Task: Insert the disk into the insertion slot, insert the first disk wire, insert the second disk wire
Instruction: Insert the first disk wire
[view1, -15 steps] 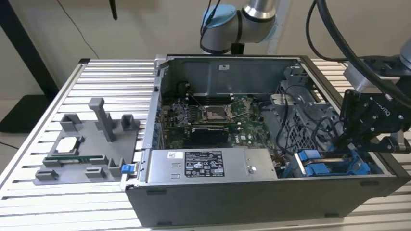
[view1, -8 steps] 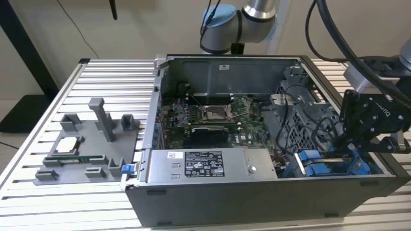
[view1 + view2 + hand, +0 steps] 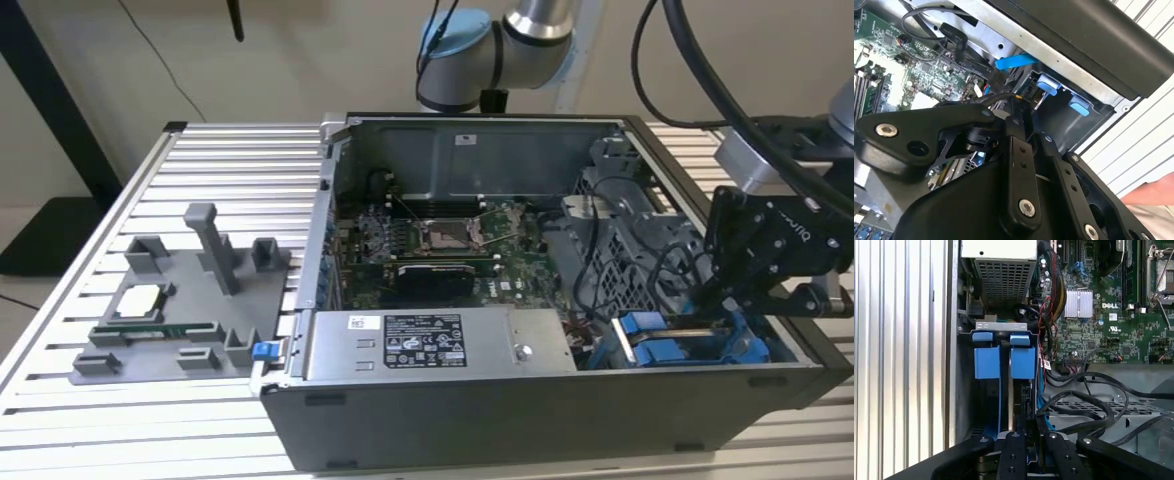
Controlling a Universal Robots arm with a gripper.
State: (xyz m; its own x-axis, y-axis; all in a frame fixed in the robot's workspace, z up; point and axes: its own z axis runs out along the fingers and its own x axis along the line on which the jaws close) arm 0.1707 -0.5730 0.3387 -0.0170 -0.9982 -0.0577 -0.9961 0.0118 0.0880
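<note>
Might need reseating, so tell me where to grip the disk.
Probably across its thin upper edge, from above through the open side of the case: the disk stands on edge in the insertion slot, its flat faces walled in.

Case (image 3: 534,420) on table (image 3: 227,160), motherboard (image 3: 441,240) inside, power supply (image 3: 427,345) beside insertion slot (image 3: 667,345)

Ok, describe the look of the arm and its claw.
The arm is silver-grey tubing with a light blue joint cap; thick black cables run down to the wrist. The claw is matt black: flat bars pinned with silver screws, pale lettering on its body.
</note>
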